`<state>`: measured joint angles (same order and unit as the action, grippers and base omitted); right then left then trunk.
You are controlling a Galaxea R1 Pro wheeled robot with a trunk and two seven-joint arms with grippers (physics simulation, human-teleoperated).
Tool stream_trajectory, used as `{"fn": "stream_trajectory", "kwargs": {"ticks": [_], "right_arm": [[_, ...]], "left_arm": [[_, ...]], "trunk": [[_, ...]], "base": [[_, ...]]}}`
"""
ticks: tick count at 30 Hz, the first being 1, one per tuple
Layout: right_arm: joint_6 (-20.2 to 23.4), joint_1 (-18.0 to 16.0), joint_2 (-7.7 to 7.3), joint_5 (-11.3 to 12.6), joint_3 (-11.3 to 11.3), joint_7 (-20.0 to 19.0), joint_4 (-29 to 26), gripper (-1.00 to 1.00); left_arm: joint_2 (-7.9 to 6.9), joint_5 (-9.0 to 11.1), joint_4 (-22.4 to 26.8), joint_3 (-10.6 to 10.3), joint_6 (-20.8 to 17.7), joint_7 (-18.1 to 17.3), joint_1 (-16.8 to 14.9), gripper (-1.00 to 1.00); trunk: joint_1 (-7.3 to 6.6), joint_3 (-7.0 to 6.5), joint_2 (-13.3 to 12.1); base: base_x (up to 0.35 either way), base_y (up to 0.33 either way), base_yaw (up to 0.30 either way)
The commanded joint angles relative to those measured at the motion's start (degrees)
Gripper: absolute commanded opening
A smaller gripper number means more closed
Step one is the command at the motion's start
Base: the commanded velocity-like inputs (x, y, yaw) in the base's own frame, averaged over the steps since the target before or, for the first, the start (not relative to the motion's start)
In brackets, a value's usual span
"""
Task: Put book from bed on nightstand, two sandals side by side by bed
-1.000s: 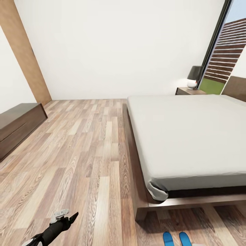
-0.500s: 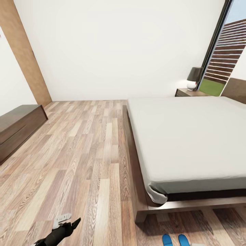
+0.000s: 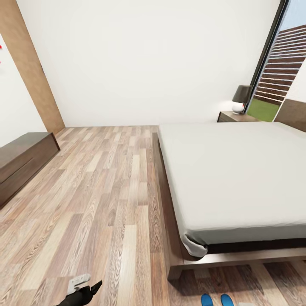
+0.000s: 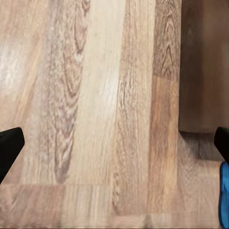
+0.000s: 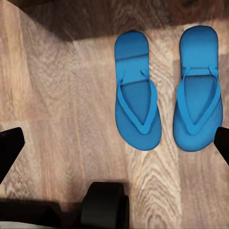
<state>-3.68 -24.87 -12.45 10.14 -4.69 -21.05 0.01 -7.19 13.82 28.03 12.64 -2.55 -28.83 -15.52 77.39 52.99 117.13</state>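
The bed (image 3: 238,174) fills the right half of the head view, its light-grey mattress bare where it shows. The book is out of view. Beyond the bed's far corner stands a nightstand (image 3: 234,116). The two sandals (image 3: 207,300) (image 3: 226,300) lie side by side on the floor by the bed's near corner. In the right wrist view both blue sandals (image 5: 137,109) (image 5: 198,95) lie parallel below my right gripper (image 5: 116,145), which is open and holds nothing. My left gripper (image 4: 114,145) hangs open over bare floor and also shows low in the head view (image 3: 87,290).
A long dark dresser (image 3: 21,163) runs along the left wall. A lamp (image 3: 242,98) sits on the nightstand. A tall window (image 3: 280,72) is at the right. Wood-plank floor (image 3: 110,182) stretches between dresser and bed. A dark round part (image 5: 107,205) sits below the right gripper.
The whole head view has shifted a little, so the sandals and my left gripper sit lower in the picture. Nothing was grasped or released.
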Motion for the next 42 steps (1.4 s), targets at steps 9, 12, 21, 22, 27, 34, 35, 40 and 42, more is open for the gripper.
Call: {"fn": "stream_trajectory", "kwargs": {"ticks": [9,12,21,22,27,34,35,40,42], "right_arm": [[-0.2,0.0,0.05,0.6,-0.5,-0.2,0.1,1.00],[-0.2,-0.1,0.05,0.6,-0.5,-0.2,0.1,1.00],[-0.2,0.0,0.12,0.6,-0.5,-0.2,0.1,1.00],[-0.2,0.0,0.12,0.6,-0.5,-0.2,0.1,1.00],[-0.2,0.0,0.20,0.6,-0.5,-0.2,0.1,1.00],[-0.2,0.0,0.43,0.6,-0.5,-0.2,0.1,1.00],[-0.2,0.0,0.45,0.6,-0.5,-0.2,0.1,1.00],[-0.1,0.0,0.49,0.6,-0.5,-0.3,0.2,1.00],[-0.1,0.0,0.49,0.6,-0.5,-0.3,0.2,1.00]], "left_arm": [[0.56,-1.1,-1.7,-1.0,-0.3,-0.3,0.0,1.00],[0.91,-2.5,-1.8,-2.1,-0.2,-0.2,0.0,1.00],[1.26,-5.7,-2.3,-4.5,-0.2,-0.2,0.0,1.00],[1.28,-5.9,-3.2,-4.6,-0.1,-0.2,0.0,1.00],[1.29,-6.3,-6.7,-4.8,1.0,-0.2,0.0,1.00],[1.30,-6.5,-9.1,-4.9,4.9,-0.1,0.0,1.00],[1.30,-6.5,-9.4,-4.9,5.5,-0.1,0.0,1.00],[1.30,-6.5,-9.7,-4.9,6.3,-0.1,0.0,1.00],[1.30,-6.4,-9.8,-4.9,6.4,-0.1,0.0,1.00]], "trunk": [[-1.99,-1.58,-3.6],[-2.65,-2.11,-4.8],[-4.63,-3.73,-8.4],[-4.85,-3.91,-8.8],[-5.95,-4.81,-10.8],[-7.26,-5.88,-13.2],[-7.26,-5.88,-13.2],[-7.26,-5.88,-13.2],[-7.26,-5.88,-13.2]], "base": [[0.000,0.000,0.000],[0.000,0.000,0.000],[0.000,0.000,0.000],[0.000,0.000,0.000],[0.000,0.000,0.000],[0.000,0.000,0.000],[0.000,0.000,0.000],[0.000,0.000,0.000],[0.000,0.000,0.000]]}}
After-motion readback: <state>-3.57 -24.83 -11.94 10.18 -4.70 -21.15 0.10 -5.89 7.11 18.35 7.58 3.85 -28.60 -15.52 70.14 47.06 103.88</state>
